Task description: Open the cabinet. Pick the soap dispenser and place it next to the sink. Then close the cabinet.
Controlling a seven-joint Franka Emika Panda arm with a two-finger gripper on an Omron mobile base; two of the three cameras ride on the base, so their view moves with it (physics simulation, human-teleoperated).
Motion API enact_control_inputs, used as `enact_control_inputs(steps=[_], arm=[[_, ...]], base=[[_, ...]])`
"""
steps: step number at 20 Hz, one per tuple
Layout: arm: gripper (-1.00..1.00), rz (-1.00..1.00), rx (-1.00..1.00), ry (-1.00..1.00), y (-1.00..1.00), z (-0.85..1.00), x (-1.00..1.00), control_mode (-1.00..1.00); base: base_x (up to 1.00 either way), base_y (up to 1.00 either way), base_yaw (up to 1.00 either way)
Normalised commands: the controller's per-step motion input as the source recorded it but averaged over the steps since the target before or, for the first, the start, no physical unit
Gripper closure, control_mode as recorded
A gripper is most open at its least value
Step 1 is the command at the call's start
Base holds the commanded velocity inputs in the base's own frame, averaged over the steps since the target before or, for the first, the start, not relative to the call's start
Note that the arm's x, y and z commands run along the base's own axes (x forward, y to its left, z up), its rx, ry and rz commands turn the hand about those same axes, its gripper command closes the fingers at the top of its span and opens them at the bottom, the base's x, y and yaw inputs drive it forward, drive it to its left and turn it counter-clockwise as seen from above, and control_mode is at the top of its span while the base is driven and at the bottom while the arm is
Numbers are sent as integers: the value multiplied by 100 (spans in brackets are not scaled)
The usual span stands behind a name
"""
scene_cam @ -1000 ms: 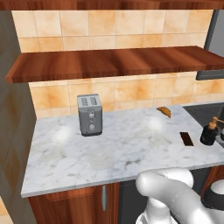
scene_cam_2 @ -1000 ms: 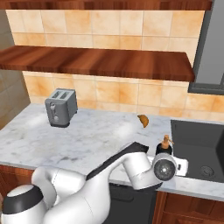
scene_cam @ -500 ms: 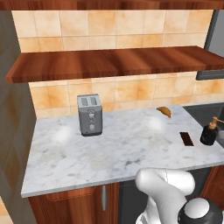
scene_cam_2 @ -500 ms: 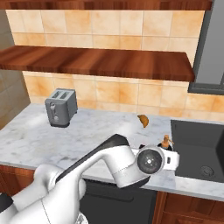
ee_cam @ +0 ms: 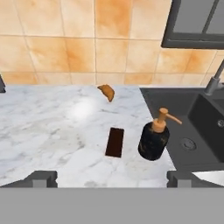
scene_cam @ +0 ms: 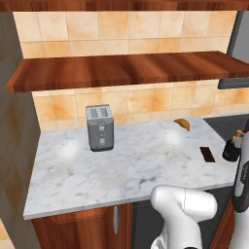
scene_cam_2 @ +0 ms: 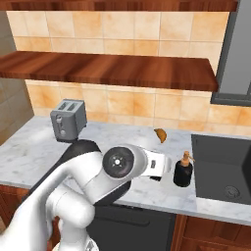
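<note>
On the marble counter: 1 squat black soap dispenser with an orange pump, 1 silver two-slot toaster. Also 1 brown croissant and 1 flat dark brown rectangle.

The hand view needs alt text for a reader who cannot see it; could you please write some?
A squat black soap dispenser with an orange-brown pump stands upright on the marble counter beside the dark sink. A flat dark brown rectangle lies just beside it, a croissant farther back near the tiled wall. The open gripper holds nothing.

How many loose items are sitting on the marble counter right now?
4. The toaster stands at the back left; the croissant lies near the tiled wall; the flat dark brown rectangle lies mid-counter; the soap dispenser stands beside it, at the sink edge.
</note>
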Motion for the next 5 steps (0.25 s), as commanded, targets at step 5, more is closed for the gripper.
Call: enact_control_inputs(steps=[5], arm=[[-100, 0, 0, 0, 100, 61, -46, -100]], base=[[0, 0, 0]])
